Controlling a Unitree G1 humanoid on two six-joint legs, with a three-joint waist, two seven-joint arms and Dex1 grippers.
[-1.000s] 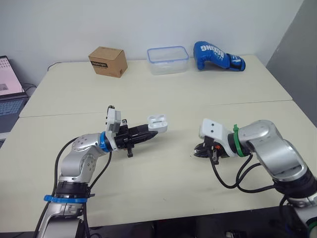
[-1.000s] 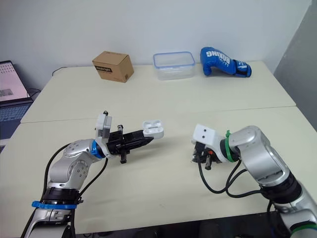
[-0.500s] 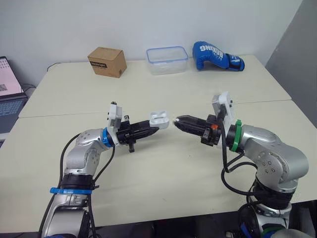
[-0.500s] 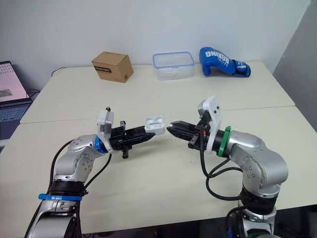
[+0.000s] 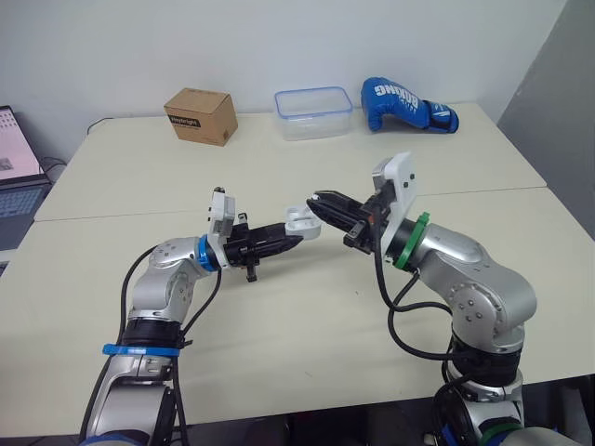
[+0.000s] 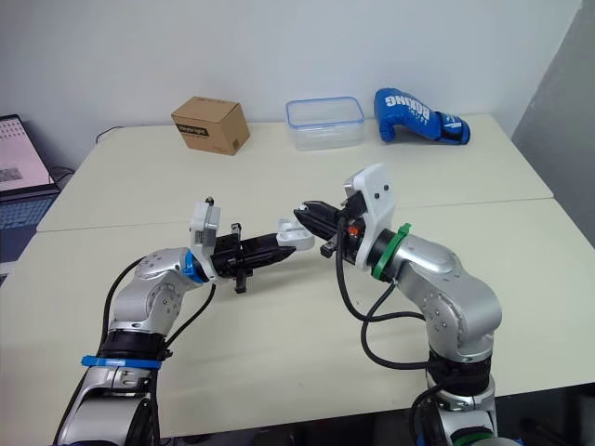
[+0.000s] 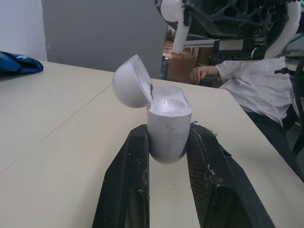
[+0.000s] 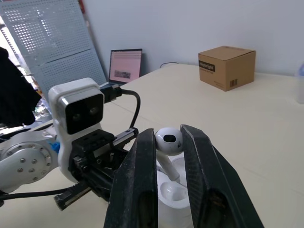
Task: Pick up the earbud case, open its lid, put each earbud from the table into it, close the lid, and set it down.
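Observation:
My left gripper [image 5: 294, 232] is shut on the white earbud case [image 5: 299, 220], held above the table [image 5: 307, 325] with its lid [image 7: 132, 82] swung open. In the left wrist view the case [image 7: 168, 124] sits between the two black fingers, its sockets facing up. My right gripper [image 5: 321, 203] is shut on a white earbud [image 8: 168, 141] and hovers right over the case. In the right wrist view the earbud's stem points down at the open case [image 8: 174, 192] just beneath it. The left wrist view catches the same earbud [image 7: 177, 26] above the case.
At the table's far edge stand a cardboard box [image 5: 202, 115], a clear plastic container [image 5: 314, 112] and a blue boxing glove [image 5: 406, 104]. A laptop [image 5: 19, 160] sits off the left edge. A seated person [image 7: 247, 90] appears beyond the table in the left wrist view.
My right gripper rose from the table with the earbud and swung left to hover over the open case. The left gripper kept hold of the case, shifting slightly right.

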